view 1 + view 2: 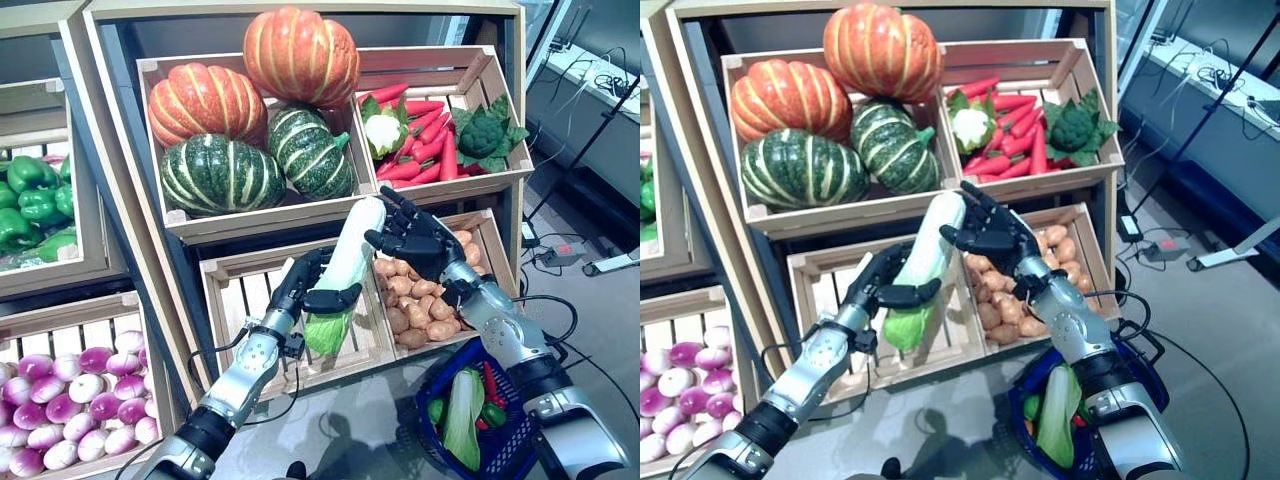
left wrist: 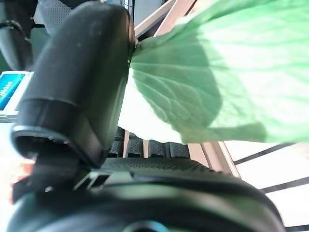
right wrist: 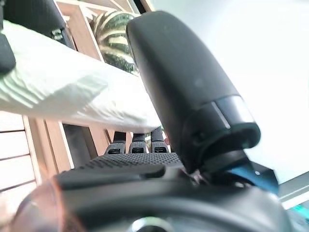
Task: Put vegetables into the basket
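Observation:
My left hand (image 1: 305, 285) is shut on a long cabbage (image 1: 350, 250) with a white stalk and green leaves, holding it upright in front of the stand's lower crate. In the left wrist view the green leaf (image 2: 231, 72) lies past my thumb (image 2: 82, 82). My right hand (image 1: 420, 240) is open at the cabbage's white upper end. In the right wrist view the white stalk (image 3: 72, 92) runs between my thumb (image 3: 188, 82) and fingers. The blue basket (image 1: 432, 385) stands on the floor at lower right under my right forearm. It holds another cabbage (image 1: 462, 420), a green pepper (image 1: 492, 413) and a red chilli (image 1: 488, 380).
The wooden stand (image 1: 110, 200) rises close in front with crates on two levels. A slatted crate (image 1: 245, 300) is behind the held cabbage, and a crate of potatoes (image 1: 415, 305) sits just below my right hand. A power strip and cables (image 1: 560, 255) lie on the floor at right.

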Motion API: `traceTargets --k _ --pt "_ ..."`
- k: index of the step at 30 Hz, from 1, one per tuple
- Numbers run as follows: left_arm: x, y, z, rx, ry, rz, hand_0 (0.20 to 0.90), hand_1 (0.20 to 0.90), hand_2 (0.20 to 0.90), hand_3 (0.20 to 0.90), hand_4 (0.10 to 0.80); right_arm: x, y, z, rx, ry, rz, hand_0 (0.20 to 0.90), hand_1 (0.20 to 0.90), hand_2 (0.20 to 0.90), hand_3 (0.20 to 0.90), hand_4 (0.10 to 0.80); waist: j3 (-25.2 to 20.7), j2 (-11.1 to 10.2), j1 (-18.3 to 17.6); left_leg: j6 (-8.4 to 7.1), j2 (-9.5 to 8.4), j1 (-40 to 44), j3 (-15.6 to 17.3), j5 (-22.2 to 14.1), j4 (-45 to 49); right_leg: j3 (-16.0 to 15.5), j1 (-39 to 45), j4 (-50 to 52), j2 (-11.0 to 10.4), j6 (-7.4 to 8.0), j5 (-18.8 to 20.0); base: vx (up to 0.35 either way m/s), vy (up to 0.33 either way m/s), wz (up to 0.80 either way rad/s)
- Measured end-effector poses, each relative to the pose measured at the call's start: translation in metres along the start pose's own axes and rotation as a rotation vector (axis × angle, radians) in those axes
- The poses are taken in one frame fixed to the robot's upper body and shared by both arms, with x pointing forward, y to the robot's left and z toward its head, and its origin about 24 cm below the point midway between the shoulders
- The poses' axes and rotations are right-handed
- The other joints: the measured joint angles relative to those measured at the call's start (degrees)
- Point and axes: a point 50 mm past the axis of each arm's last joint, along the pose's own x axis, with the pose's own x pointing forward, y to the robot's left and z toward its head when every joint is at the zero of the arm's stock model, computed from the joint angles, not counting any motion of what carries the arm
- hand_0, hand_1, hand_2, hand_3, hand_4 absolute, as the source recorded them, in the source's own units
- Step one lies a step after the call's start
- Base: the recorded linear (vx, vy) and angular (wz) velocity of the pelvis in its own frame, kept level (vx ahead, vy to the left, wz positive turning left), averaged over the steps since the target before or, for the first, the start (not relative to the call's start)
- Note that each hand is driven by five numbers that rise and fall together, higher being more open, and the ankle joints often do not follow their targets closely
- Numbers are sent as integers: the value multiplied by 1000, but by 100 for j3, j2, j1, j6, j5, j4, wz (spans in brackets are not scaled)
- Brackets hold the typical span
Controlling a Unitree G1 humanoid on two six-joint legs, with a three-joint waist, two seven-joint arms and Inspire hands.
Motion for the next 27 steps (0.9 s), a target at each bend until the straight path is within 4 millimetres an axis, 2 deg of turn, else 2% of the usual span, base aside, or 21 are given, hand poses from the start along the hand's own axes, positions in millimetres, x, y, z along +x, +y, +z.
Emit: traceTargets --k 7,15,17,22,27 --pt "-1 -5 -1 6 -6 -35 300 300 300 300 400 -1 -3 -9 106 51 17 900 900 900 900 800 -1 2 -2 -9 0 0 -70 48 0 -22 35 -2 12 -10 6 -2 -1 5" --pt "-1 -3 1 9 -22 -35 300 300 300 300 400 3 -3 -10 143 53 38 900 900 900 900 800 -11 2 11 -11 -6 1 -133 79 0 -19 70 -7 11 -10 6 2 3 4" --pt "-2 -2 1 16 -21 -36 300 300 300 300 400 3 -3 -10 143 56 39 300 300 300 300 400 -22 3 10 -11 -6 1 -133 80 0 -19 69 -7 12 -10 6 0 0 0" --pt "-3 -6 -1 31 -12 -69 300 300 300 300 400 4 -9 -14 131 92 10 300 300 300 300 400 -83 23 0 -11 -6 0 -132 79 0 -18 68 -8 11 -10 6 0 0 0" --pt "-4 -9 0 29 -20 -88 300 300 300 300 400 5 -13 -9 85 92 -2 300 300 300 300 400 -86 26 -5 -12 -5 -1 -132 80 0 -14 68 -9 11 -10 6 0 0 0"
